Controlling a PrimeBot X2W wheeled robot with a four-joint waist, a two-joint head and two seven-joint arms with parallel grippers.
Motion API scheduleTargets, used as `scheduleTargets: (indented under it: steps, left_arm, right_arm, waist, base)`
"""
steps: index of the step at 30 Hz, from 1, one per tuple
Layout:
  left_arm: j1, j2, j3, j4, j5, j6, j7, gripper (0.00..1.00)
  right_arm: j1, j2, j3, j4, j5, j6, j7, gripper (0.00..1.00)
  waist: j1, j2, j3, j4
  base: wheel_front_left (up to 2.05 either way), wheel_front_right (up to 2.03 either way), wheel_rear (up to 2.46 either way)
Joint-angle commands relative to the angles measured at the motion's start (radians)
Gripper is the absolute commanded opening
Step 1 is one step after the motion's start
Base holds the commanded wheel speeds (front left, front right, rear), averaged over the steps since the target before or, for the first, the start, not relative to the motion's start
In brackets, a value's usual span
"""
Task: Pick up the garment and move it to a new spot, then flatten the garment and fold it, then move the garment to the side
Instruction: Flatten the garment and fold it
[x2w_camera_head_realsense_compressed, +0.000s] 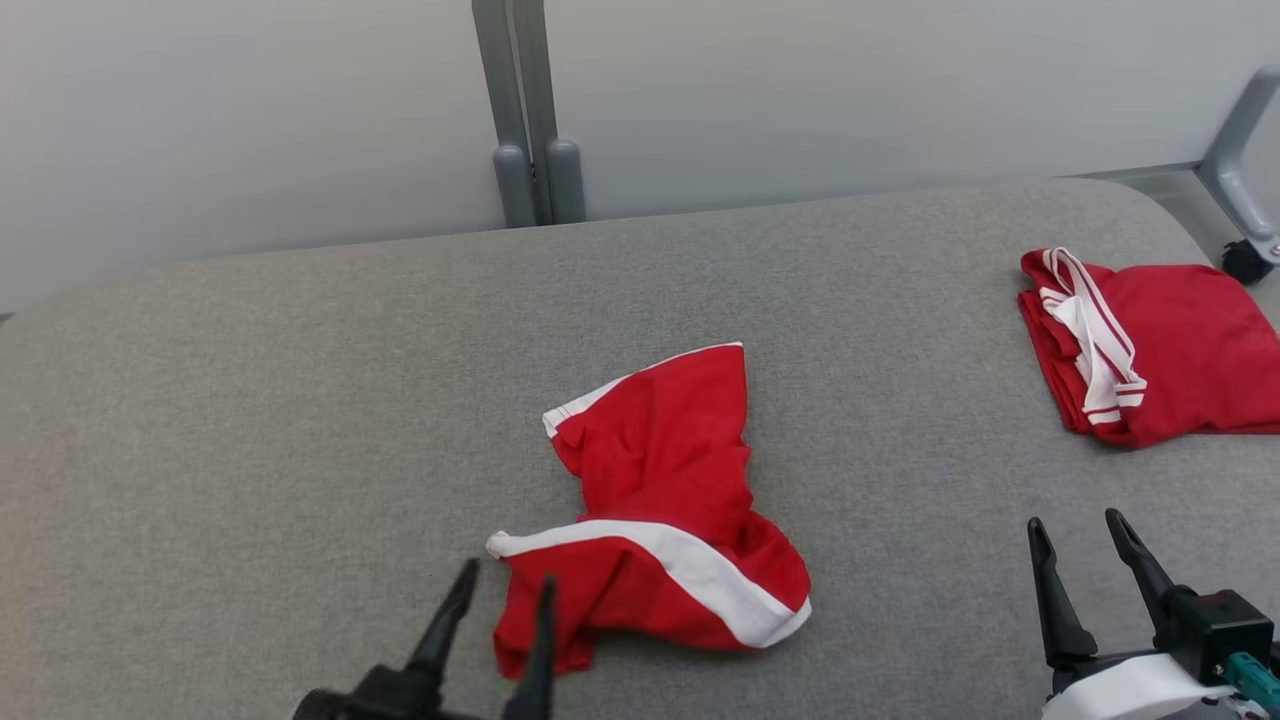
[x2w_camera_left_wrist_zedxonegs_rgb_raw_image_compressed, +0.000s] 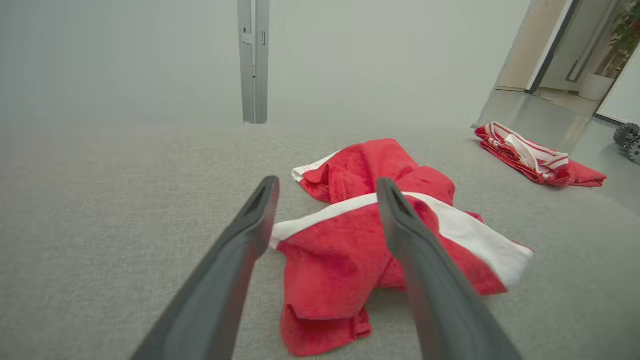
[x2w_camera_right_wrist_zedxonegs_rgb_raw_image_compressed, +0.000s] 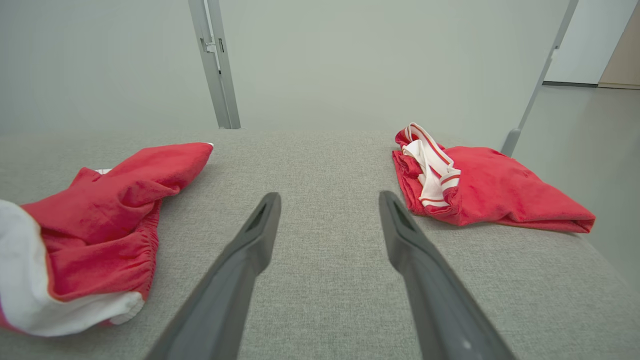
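— Where's the left claw (x2w_camera_head_realsense_compressed: 507, 575)?
— Low at the left of the head view, its two dark fingers (x2w_camera_head_realsense_compressed: 438, 630) spread wide and pointing up and slightly right.
— And the right claw (x2w_camera_head_realsense_compressed: 1073, 520)?
— Lower right, fingers just as wide apart, leaning a little left, on a black mount (x2w_camera_head_realsense_compressed: 1215, 625) above a pale wrist (x2w_camera_head_realsense_compressed: 1130, 690).
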Motion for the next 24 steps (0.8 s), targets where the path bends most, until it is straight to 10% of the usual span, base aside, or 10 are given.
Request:
scheduleTargets:
  steps: [1,11,23,24]
  left_arm:
    - [-0.046,0.001,-0.059,0.007,0.023,-0.012,0.006,1.00]
    - [-0.332,0.008,-0.509,0.146,-0.017,-0.032,0.154,1.00]
    - [-0.472,0.039,-0.522,0.485,-0.016,0.041,0.289,1.00]
    - [-0.474,0.042,-0.516,0.505,-0.021,0.054,0.315,0.40]
  right_arm:
    - [-0.015,-0.003,0.000,-0.004,0.009,0.000,0.000,1.00]
    - [-0.065,0.021,0.013,0.005,0.029,0.000,0.000,1.00]
    - [-0.082,0.036,-0.023,0.014,0.048,0.000,0.000,1.00]
    - [-0.082,0.037,-0.025,0.017,0.049,0.000,0.000,1.00]
  waist:
    - [0.0000,0.0000,0.018,-0.026]
    - [0.0000,0.0000,0.099,-0.144]
    - [0.0000,0.0000,0.143,-0.203]
    - [0.0000,0.0000,0.142,-0.202]
  base:
    - [0.00,0.00,0.00]
    - [0.00,0.00,0.00]
    - [0.00,0.00,0.00]
    - [0.00,0.00,0.00]
